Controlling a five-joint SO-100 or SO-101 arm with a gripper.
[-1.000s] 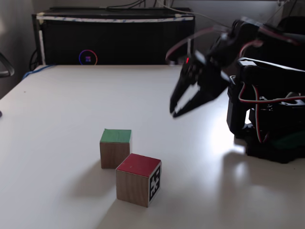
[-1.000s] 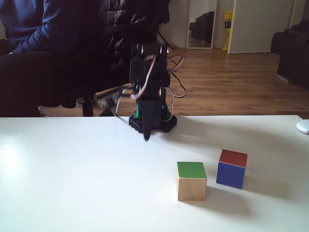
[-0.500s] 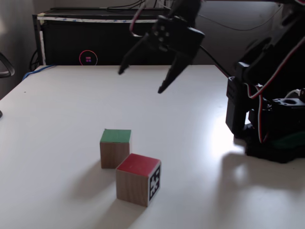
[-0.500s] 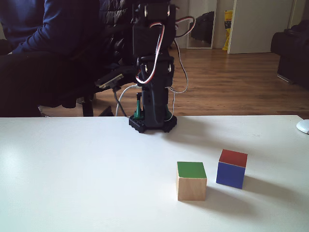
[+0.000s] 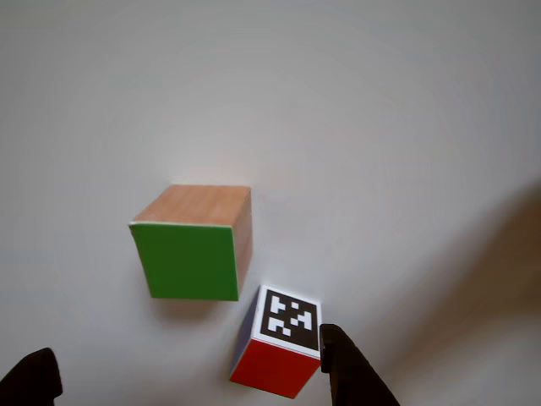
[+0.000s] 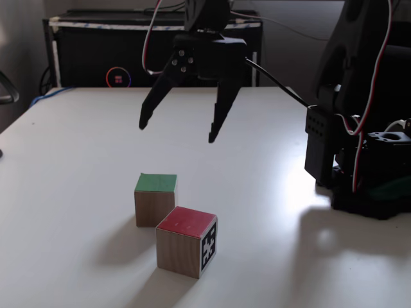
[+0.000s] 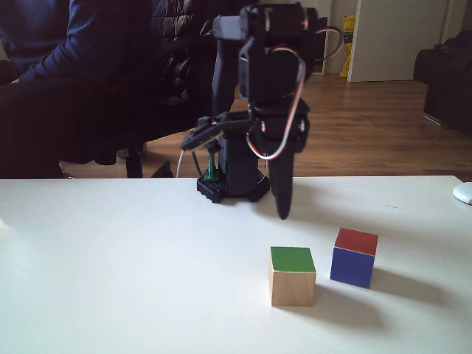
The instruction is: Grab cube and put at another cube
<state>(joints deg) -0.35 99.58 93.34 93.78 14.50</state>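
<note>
Wood-grain cube with the green top face (image 6: 155, 198) sits on the white table (image 6: 77, 147) near the red-topped marker cube (image 6: 187, 240); looks light, rigid, so pinch its flat wooden sides with your black gripper (image 6: 176, 130), jaws spread wide above.

A home living room is showing: wood floor (image 7: 369, 125), dark sofa (image 7: 446, 85) and mirror (image 7: 308, 37) (behind a seated person (image 7: 74, 74)).

no readable text, black-and-white pixel marker on another cube (image 5: 289, 318)
</note>
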